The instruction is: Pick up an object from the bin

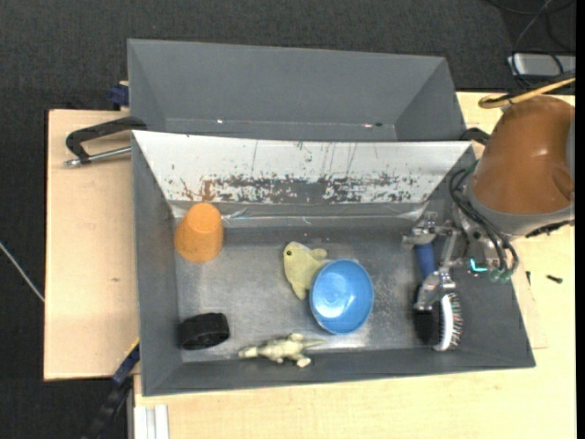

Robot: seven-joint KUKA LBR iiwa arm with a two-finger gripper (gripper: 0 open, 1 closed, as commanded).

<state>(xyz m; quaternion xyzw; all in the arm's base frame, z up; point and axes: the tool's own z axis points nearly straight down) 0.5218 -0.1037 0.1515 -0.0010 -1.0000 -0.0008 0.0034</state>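
Note:
My gripper [445, 250] hangs low at the right end of the bin, close to the right wall. Directly under and beside it lies a brush [436, 316] with a black head, pale bristles and a blue handle that points toward the back wall. The upper part of that handle runs beneath the gripper, partly hidden by it. Whether the gripper touches the brush I cannot tell. A round blue bowl [341, 295] rests on the floor to the left of the brush.
A pale yellow soft shape [300, 265] leans against the bowl's left side. An orange cup [199, 231] stands at the back left, a black wheel [203, 330] at the front left, and a small beige lizard figure [278, 349] by the front wall.

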